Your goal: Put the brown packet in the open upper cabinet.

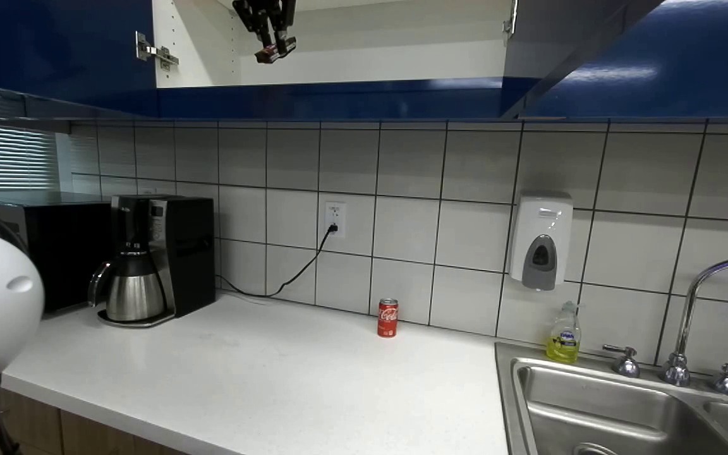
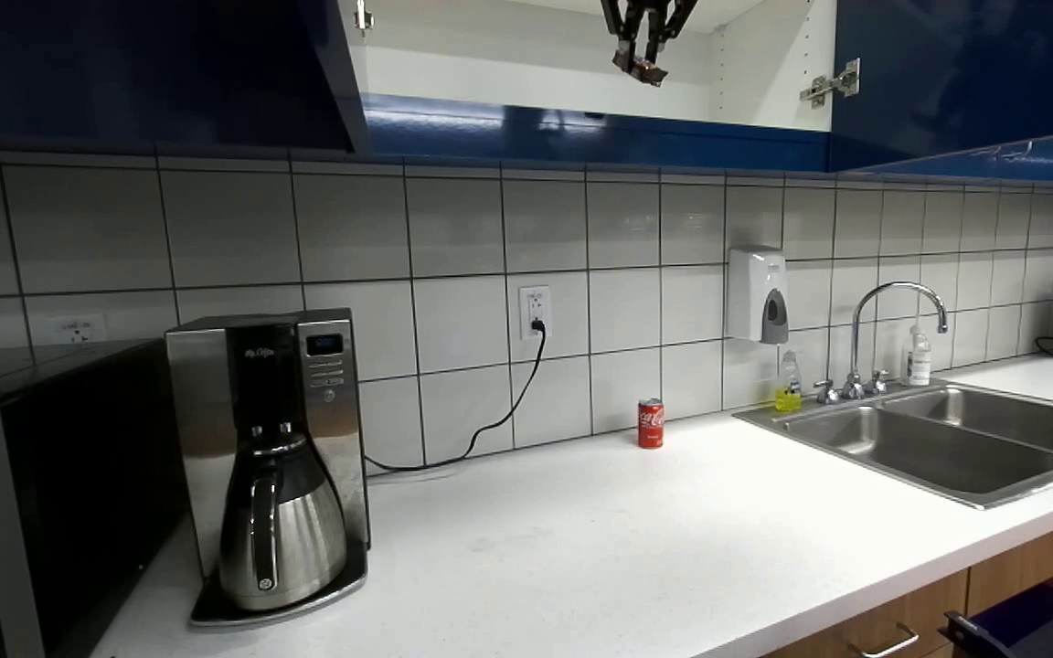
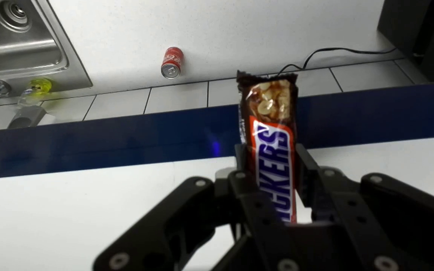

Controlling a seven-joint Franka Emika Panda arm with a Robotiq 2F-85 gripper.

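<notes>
1. Gripper [image 3: 271, 165] is gripping the Snickers bar [image 3: 271, 124], fingers [image 3: 240, 158] pressing on both long sides.
2. Wrist view: long axis is running roughly 12-to-6, crimped end pointing at 12 o'clock past the fingers; 6 o'clock end is hiding behind the gripper.
3. In an exterior view, the bar [image 2: 641, 69] is tilting, axis running about 10-to-4.
4. Both exterior views: bar is hanging midair, showing against the opening of the blue-fronted upper cabinet [image 1: 389, 57], above its bottom edge [image 1: 326, 101], gap visible. Depth past the edge: can't tell.
5. Wrist view: bar is crossing that edge, white interior spreading at 6 o'clock, wall tiles [image 3: 179, 96] at 12.
6. Room: in an exterior view, a side wall [image 1: 203, 44] is standing at 9 o'clock of the bar, wider room opening at 3; in an exterior view, a side wall [image 2: 778, 68] is standing at 3, wider room at 9.
7. Doors [image 1: 54, 50] are standing open both sides.
8. Coca-Cola can [image 1: 387, 318] is standing upright on the counter [image 1: 275, 379], well below, at 5 o'clock.
</notes>
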